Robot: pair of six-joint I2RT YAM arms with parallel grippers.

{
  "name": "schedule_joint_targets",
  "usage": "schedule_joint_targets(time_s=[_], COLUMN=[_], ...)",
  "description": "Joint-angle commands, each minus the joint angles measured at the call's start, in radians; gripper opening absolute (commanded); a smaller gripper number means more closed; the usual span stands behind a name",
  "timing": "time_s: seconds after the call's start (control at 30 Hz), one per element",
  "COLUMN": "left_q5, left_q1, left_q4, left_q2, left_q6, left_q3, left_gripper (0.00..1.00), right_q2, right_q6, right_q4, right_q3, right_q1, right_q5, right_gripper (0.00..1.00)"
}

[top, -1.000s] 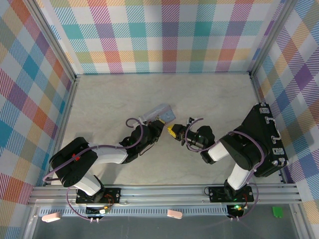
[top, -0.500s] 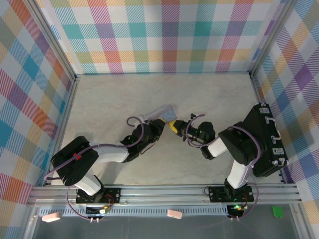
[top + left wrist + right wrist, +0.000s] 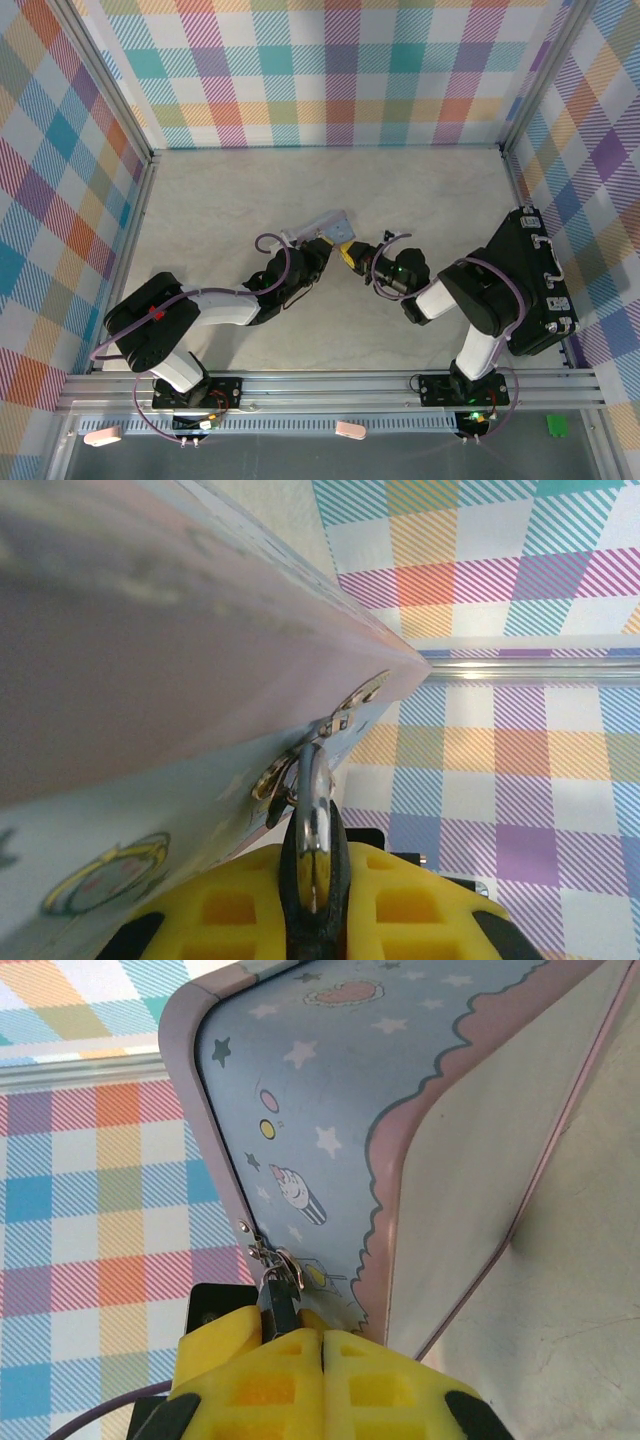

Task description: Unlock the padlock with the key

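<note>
Centrally, one small dark padlock (image 3: 312, 865) sits clamped between the two yellow fingers of the left gripper (image 3: 313, 875). The jaws are closed down to a narrow gap that the lock's body fills. In the left wrist view the lock stands on edge, and its one silver shackle rises toward 12 o'clock. The shackle passes through the metal hasp (image 3: 350, 702) of one pale blue tin (image 3: 300, 1110). The tin is printed with stars and a cupcake and edged in pink. In this view it spreads from the lock toward 10 o'clock.

In the right wrist view, the right gripper (image 3: 322, 1345) has its two yellow fingers pressed fully together with no gap. The lock and hasp sit just beyond them, at about 11 o'clock from the seam. Whether a key is pinched between those fingers cannot be made out.

From the top view, the two grippers meet near the middle of the pale marbled tabletop (image 3: 250, 190). The left arm (image 3: 215, 310) reaches in from 8 o'clock and the right arm (image 3: 450, 295) from 4 o'clock. The tin lies at about 11 o'clock from the right gripper's yellow tips. Three plaid walls (image 3: 330, 70) in pastel checks close the space at 9, 12 and 3 o'clock.
</note>
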Motion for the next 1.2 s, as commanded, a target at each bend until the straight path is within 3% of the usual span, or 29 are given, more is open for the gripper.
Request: schedule_joint_targets(time_s=[0.0, 1.17], left_q5=[0.306, 0.304], left_q1=[-0.095, -0.1], left_q4=[0.14, 0.139], left_q2=[0.002, 0.034], left_q6=[-0.022, -0.016], left_q3=[0.065, 0.066], left_gripper=[0.0, 0.0], right_q2=[-0.023, -0.07], right_q6=[-0.019, -0.01], right_q4=[-0.002, -0.006], right_q3=[0.009, -0.016], right_q1=[0.085, 0.137], right_q5=[-0.011, 0.017], right_gripper=[0.0, 0.0])
